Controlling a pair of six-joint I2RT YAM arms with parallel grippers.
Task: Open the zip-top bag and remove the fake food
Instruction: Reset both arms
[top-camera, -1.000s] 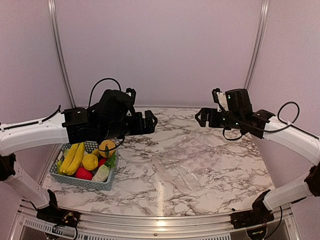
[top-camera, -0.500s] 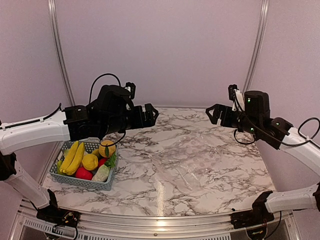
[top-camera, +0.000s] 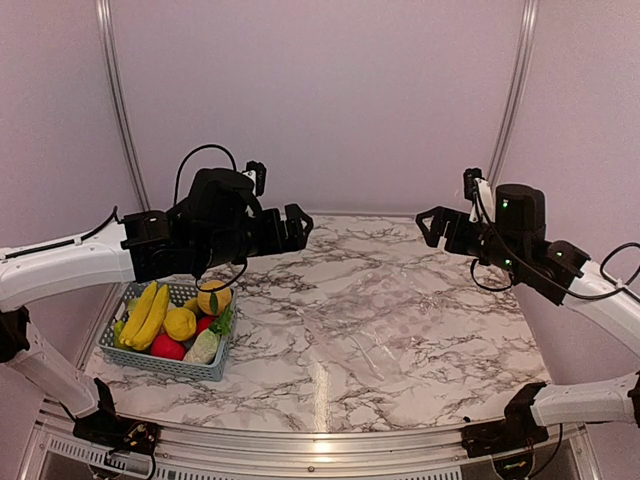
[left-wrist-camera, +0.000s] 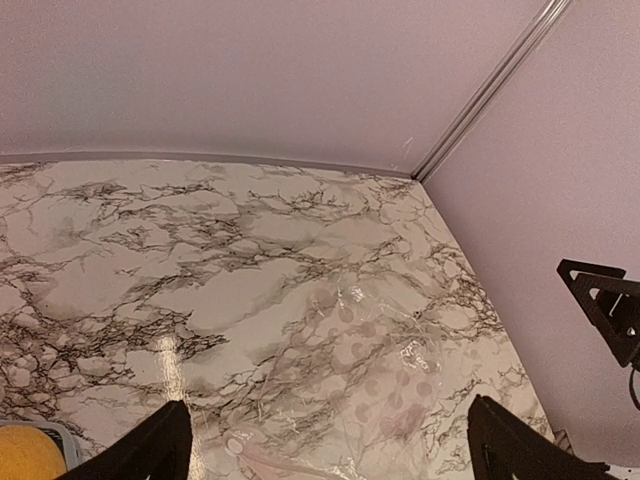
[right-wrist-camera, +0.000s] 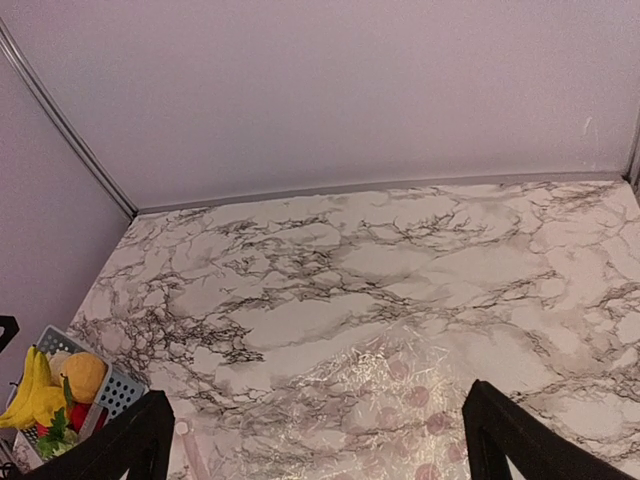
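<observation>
The zip-top bag (top-camera: 392, 322) lies flat and empty on the marble at centre right, clear with faint pink dots; it also shows as the bag (left-wrist-camera: 405, 375) and the bag (right-wrist-camera: 440, 400) in the wrist views. The fake food (top-camera: 172, 322), bananas, lemon, orange, red apple and a pale cabbage, sits in a basket at the left. My left gripper (top-camera: 298, 226) hangs open in the air over the back left of the table, right of the basket. My right gripper (top-camera: 430, 224) is open too, high at the back right. Nothing is between either pair of fingers (left-wrist-camera: 150, 455) (right-wrist-camera: 530, 440).
The light blue lattice basket (top-camera: 152, 366) stands near the table's front left edge; its corner with the fruit (right-wrist-camera: 50, 395) shows in the right wrist view. Pale walls with metal corner posts (top-camera: 512, 100) enclose the marble table (top-camera: 330, 390).
The right arm has pulled back to the right and up, away from the table's middle. The left gripper has barely moved. Both stay open.
</observation>
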